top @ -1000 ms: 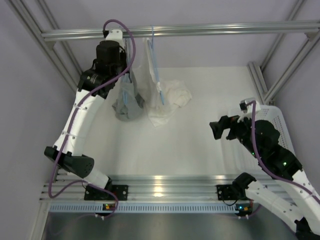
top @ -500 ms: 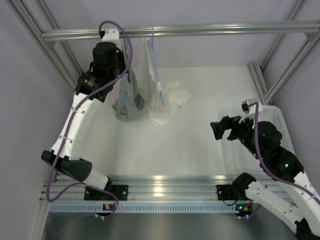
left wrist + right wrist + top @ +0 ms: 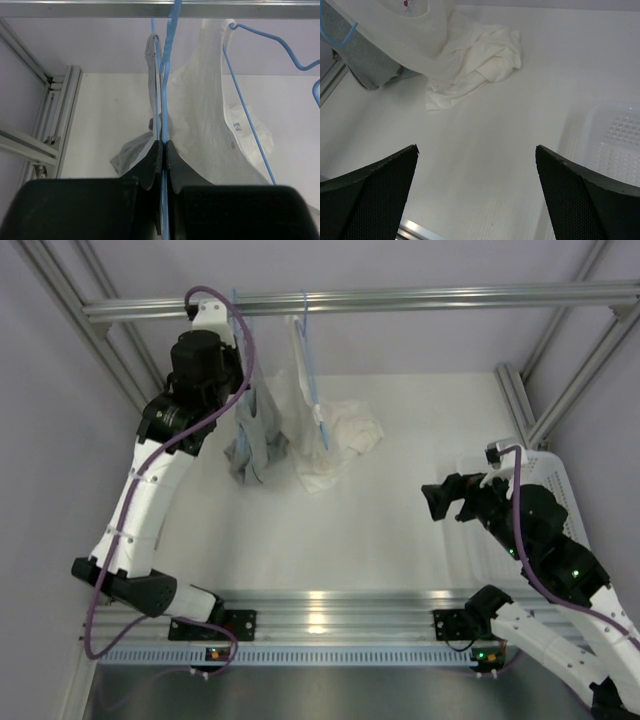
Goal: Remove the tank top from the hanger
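Half the hanger (image 3: 168, 46) (behind left gripper (image 3: 163, 146))

Grey tank top (image 3: 252, 443), lt-blue hanger (image 3: 163, 105), white garment (image 3: 200, 100) & perforated white basket (image 3: 556, 476)

Pale walls (image 3: 400, 340), white table (image 3: 380, 530), aluminium frame rail (image 3: 450, 298) overhead; lighting seems even.

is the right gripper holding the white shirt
No, the right gripper is open and empty, and the white shirt sits well away from its fingers.
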Controlling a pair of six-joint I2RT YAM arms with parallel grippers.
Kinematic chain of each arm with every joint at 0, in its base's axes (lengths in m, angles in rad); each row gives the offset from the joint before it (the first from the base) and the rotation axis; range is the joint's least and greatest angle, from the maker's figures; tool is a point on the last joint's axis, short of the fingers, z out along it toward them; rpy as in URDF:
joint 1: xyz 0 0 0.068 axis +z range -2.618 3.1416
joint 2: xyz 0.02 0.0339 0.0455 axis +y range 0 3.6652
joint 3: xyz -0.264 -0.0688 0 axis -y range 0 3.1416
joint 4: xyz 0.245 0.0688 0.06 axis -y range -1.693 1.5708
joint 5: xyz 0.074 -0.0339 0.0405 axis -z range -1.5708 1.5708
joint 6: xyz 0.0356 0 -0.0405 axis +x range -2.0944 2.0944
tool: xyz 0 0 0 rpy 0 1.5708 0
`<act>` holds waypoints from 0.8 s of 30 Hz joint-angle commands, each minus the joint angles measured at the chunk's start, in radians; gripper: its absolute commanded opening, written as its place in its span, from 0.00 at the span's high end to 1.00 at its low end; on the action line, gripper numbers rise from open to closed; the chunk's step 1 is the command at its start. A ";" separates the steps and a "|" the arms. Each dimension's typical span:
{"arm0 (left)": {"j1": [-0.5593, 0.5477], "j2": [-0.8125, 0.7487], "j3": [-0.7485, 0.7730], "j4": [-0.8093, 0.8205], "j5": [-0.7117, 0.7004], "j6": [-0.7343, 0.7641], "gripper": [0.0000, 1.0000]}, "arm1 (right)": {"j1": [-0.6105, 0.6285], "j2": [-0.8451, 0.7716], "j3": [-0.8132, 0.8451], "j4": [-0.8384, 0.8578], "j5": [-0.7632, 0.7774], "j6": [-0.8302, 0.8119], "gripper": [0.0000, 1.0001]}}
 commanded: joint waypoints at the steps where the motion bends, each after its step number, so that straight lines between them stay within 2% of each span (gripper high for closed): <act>1: 0.000 -0.089 -0.024 0.150 0.017 -0.012 1.00 | 0.013 -0.001 0.008 0.053 -0.005 -0.001 0.01; 13: 0.001 -0.235 -0.241 0.271 0.044 -0.046 1.00 | 0.011 -0.016 -0.009 0.053 0.001 -0.007 0.01; 24: 0.001 -0.431 -0.410 0.182 0.116 -0.118 1.00 | 0.011 -0.001 0.000 0.071 -0.032 -0.020 0.00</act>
